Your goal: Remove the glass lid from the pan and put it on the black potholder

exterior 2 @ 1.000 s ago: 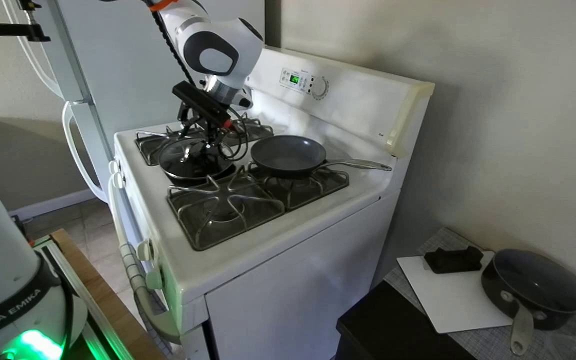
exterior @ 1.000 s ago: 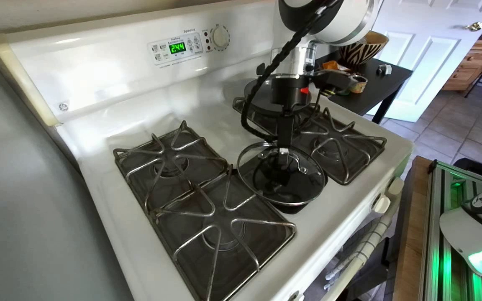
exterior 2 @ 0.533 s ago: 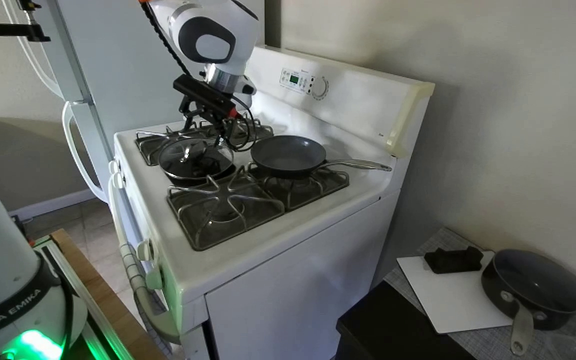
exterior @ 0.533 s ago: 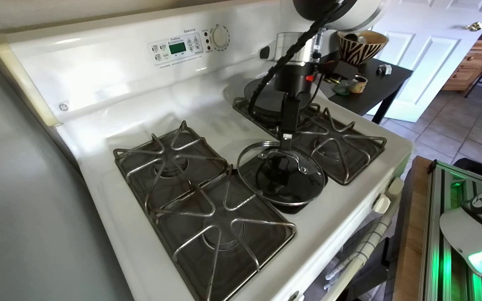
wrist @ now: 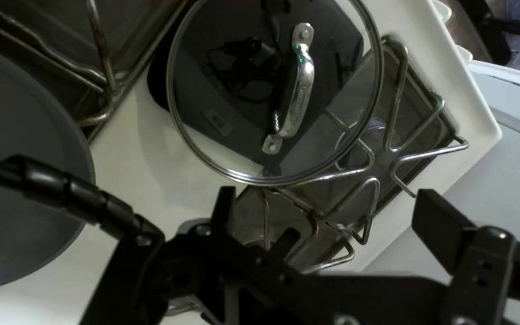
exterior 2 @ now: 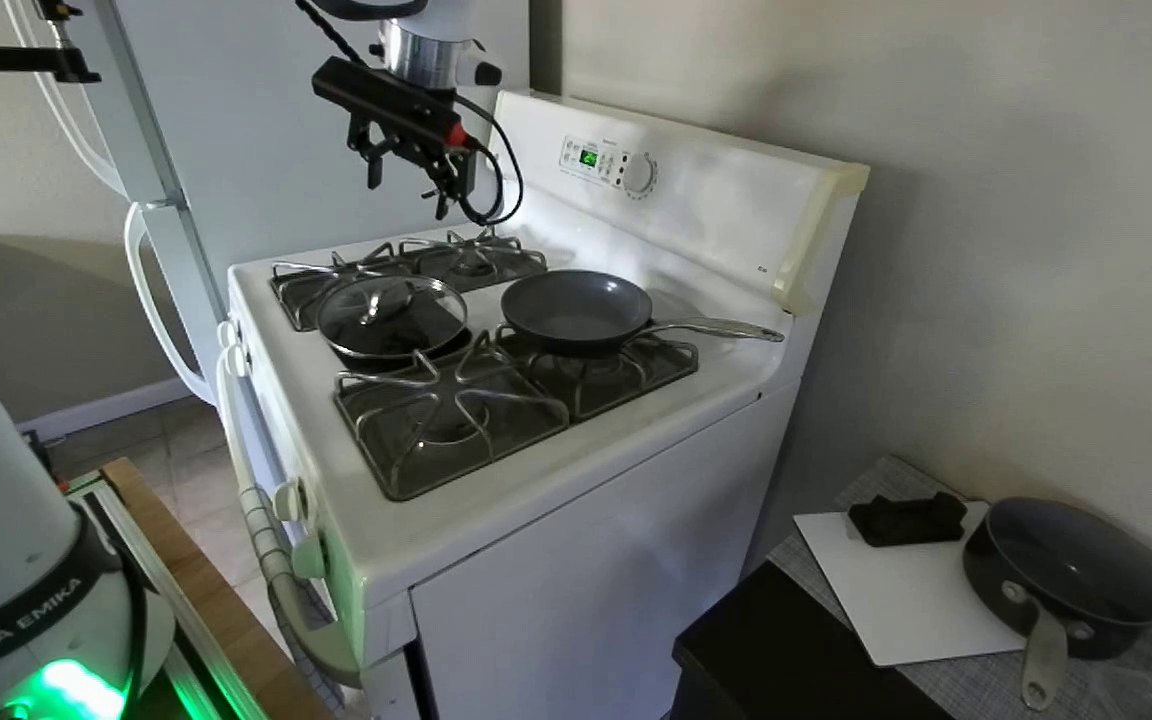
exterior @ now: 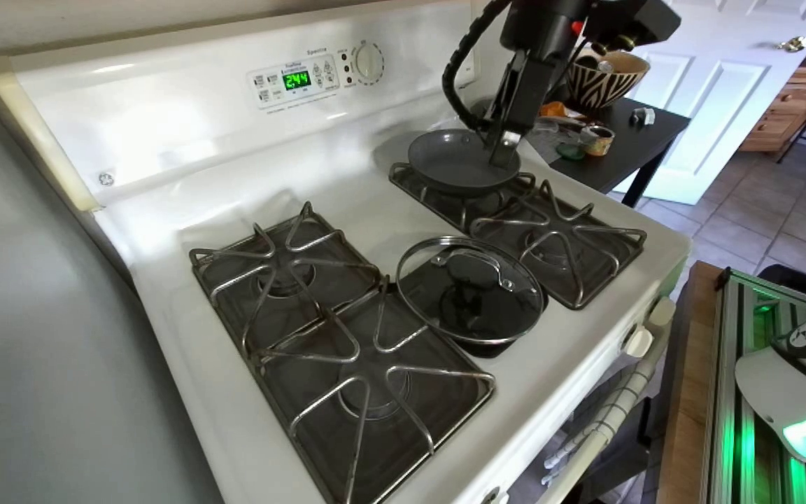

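The glass lid (exterior: 471, 308), round with a thin metal rim and a shiny metal handle, lies between the burner grates in both exterior views (exterior 2: 393, 310) and in the wrist view (wrist: 251, 104). Under it is the flat black potholder (exterior: 492, 348); its edge shows left of the lid in the wrist view (wrist: 157, 81). The uncovered dark grey pan (exterior: 448, 159) stands on a back burner, its metal handle visible in an exterior view (exterior 2: 576, 305). My gripper (wrist: 325, 205) (exterior 2: 409, 190) is open and empty, raised above the stove, apart from lid and pan.
Metal burner grates (exterior: 375, 378) flank the lid. The stove's back panel (exterior: 200, 105) rises behind. Beside the stove, a dark saucepan (exterior 2: 1066, 560) and a black object (exterior 2: 906, 521) rest on a white board (exterior 2: 921, 610). A patterned bowl (exterior: 602, 80) stands on the dark side table.
My gripper has risen from close to the lid's handle to well above the stove. The lid, the potholder and the pan have stayed in place.
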